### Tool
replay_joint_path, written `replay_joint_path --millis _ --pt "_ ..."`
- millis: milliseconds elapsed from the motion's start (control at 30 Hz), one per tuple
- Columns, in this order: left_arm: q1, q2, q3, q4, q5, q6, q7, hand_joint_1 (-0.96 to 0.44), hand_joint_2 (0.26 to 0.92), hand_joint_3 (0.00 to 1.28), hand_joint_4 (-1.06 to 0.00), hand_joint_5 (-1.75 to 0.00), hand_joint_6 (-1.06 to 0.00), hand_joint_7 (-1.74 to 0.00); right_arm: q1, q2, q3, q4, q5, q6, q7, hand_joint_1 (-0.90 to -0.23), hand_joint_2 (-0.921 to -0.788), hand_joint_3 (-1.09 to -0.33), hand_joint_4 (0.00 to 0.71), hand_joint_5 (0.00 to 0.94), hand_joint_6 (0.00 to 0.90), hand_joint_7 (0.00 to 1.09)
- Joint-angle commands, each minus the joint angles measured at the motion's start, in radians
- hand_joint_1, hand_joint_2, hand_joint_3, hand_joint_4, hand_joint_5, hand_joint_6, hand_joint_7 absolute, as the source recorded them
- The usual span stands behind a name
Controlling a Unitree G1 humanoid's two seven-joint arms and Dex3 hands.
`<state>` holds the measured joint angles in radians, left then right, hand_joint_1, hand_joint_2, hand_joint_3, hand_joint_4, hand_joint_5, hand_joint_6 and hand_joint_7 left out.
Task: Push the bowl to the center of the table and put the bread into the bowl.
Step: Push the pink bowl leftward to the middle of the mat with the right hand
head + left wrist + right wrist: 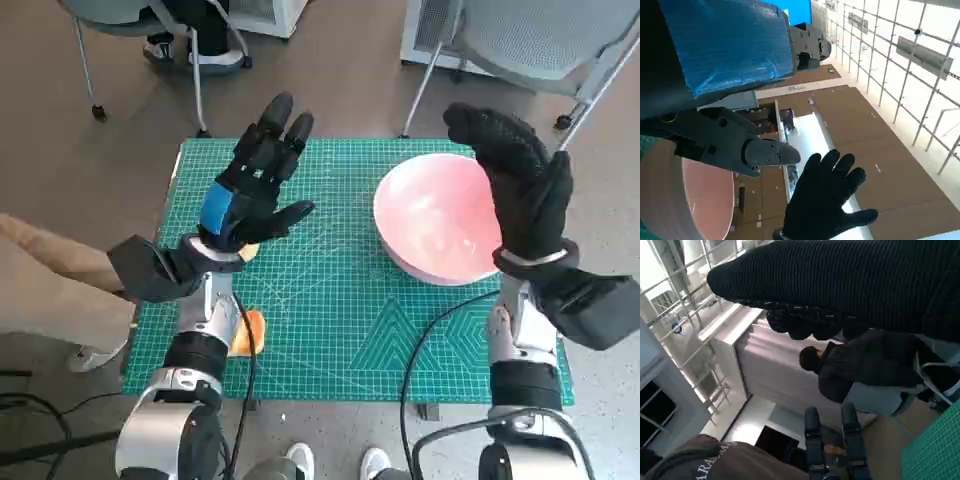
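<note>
Bowl: the pink bowl (437, 217) sits on the green cutting mat (340, 300) just left of the right hand, toward the mat's right side and off-centre; the gloved fingers are raised by its far-right rim, and contact cannot be confirmed.

Bread: an orange-brown piece of bread (248, 333) lies at the mat's near-left edge, beside the left forearm and well behind the left hand; part of it is hidden by the arm.

Right hand: the right hand (518, 185) is raised with fingers spread, holding nothing.

Left hand: the left hand (256, 180), blue tape across its back, is lifted above the mat with fingers extended and apart, empty.

Step in hand: the push appears not yet done, judging by the bowl's off-centre position; the bread is untouched.

Next move: it likely calls for the right hand to settle against the bowl's outer side and slide it toward the left hand's side, keeping the push low so the bowl does not tip.

Surroundings: the bench (178, 165) stands among chair legs (198, 85); a person (855, 370) in dark clothing shows in the right wrist view.
</note>
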<state>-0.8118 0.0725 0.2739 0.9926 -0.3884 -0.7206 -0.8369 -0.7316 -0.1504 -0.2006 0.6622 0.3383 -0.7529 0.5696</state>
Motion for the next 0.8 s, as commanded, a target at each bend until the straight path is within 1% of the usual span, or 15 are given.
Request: replay_joint_path --millis 33,267,667,800 --pt "0.000 0.006 -0.008 -0.025 0.007 0.003 0.003 -0.37 0.921 0.24 -0.01 0.00 -0.14 0.00 0.011 0.006 0.007 -0.014 0.004 0.023 0.002 -0.618 -0.921 -0.721 0.243 0.001 0.095 0.54" --pt "0.002 0.004 -0.017 -0.060 0.009 0.010 0.011 -0.36 0.921 0.24 -0.01 0.00 -0.14 0.00 0.012 0.005 0.013 -0.036 0.005 0.033 -0.003 -0.618 -0.921 -0.720 0.243 0.002 0.092 0.54" --pt "0.008 0.003 -0.034 -0.100 0.009 0.014 0.023 -0.35 0.921 0.25 0.00 0.00 -0.13 0.00 0.006 0.006 0.020 -0.041 0.014 0.037 0.012 -0.624 -0.921 -0.719 0.244 0.001 0.091 0.53" --pt "0.009 0.002 -0.035 -0.099 0.009 0.010 0.023 -0.35 0.921 0.25 0.00 0.00 -0.13 0.00 0.004 0.000 0.018 -0.036 0.015 0.036 0.018 -0.626 -0.921 -0.718 0.244 0.001 0.091 0.53"
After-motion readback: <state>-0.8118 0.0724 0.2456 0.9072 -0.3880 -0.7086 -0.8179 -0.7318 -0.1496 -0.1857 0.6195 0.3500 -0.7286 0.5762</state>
